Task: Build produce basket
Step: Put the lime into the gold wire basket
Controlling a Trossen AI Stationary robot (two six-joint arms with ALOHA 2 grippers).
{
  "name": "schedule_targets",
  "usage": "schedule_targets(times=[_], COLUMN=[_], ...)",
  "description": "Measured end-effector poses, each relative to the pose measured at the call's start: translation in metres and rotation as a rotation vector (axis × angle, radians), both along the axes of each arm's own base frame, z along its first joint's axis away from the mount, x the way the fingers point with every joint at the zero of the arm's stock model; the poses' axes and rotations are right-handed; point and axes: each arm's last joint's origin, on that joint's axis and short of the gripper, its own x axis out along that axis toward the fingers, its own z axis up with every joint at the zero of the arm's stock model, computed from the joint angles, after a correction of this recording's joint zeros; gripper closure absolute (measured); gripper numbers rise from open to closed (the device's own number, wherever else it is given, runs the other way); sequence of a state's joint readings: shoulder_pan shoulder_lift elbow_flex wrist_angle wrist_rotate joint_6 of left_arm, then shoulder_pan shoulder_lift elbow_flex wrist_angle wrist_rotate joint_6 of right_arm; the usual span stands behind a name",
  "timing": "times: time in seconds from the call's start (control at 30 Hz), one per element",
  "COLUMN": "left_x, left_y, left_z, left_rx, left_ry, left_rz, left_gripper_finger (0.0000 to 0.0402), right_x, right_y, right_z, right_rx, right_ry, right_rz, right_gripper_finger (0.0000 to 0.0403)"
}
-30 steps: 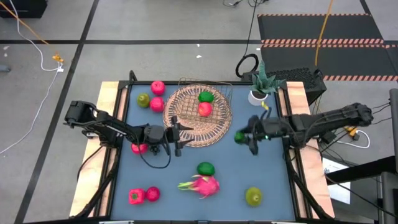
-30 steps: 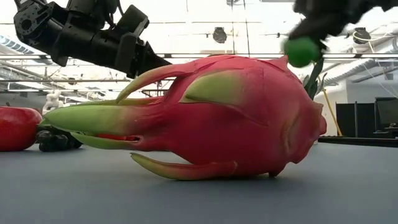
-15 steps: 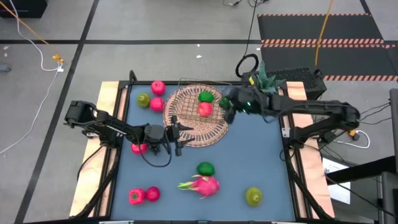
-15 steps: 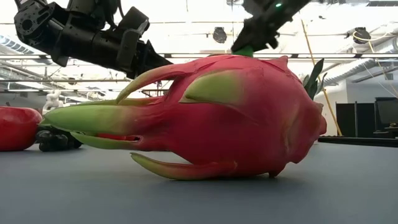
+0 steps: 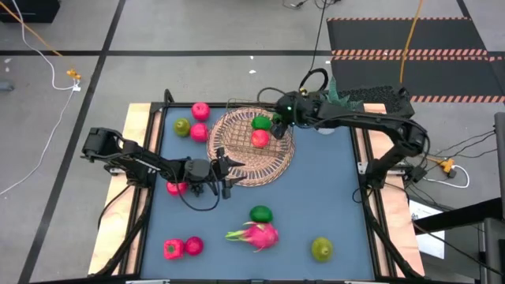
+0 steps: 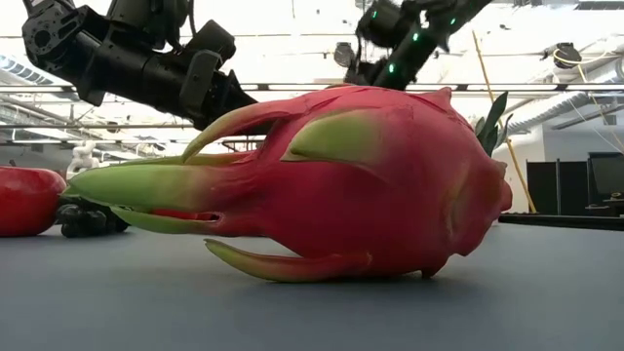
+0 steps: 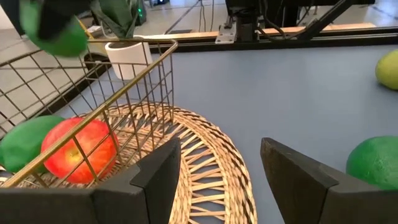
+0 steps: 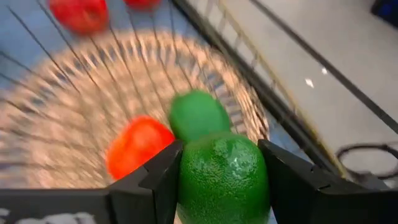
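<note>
A green fruit (image 8: 222, 177) is held between the fingers of the right gripper (image 5: 278, 121), upper centre of the high view, above the basket (image 5: 276, 162) rim. Inside the basket, a red apple (image 5: 259, 138) & green fruit (image 5: 261, 122) lie touching. Left gripper (image 5: 224, 167) sits at the basket's lower-left edge, jaws apart, nothing held. Dragon fruit (image 5: 256, 233) lies lower centre.

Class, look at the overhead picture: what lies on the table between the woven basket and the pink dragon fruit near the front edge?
In the high view, one green fruit lies between the basket and the dragon fruit, close beside the dragon fruit; otherwise bare blue table.
</note>
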State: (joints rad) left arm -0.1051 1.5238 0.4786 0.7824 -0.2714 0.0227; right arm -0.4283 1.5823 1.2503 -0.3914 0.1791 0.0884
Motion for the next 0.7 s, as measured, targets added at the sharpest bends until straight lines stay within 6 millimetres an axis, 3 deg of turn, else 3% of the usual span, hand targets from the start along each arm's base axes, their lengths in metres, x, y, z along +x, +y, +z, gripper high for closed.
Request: schedule_targets(times=[0.13, 0.33, 0.7], left_x=[0.000, 0.000, -0.001], left_y=[-0.001, -0.002, -0.007], left_z=[0.000, 0.000, 0.000], left_rx=[-0.002, -0.006, -0.042], left_ry=[0.003, 0.004, -0.004], left_rz=[-0.003, -0.007, -0.013], left_gripper_finger=[0.0176, 0.0176, 0.0176], right_x=[0.002, 0.007, 0.015], right_y=[-0.007, -0.009, -0.011], right_z=[-0.018, -0.030, -0.029], right_rx=[0.004, -0.014, -0.046], right_ry=[0.106, 0.164, 0.101], right_rz=[0.032, 0.117, 0.228], right_gripper_finger=[0.0219, 0.0219, 0.0218])
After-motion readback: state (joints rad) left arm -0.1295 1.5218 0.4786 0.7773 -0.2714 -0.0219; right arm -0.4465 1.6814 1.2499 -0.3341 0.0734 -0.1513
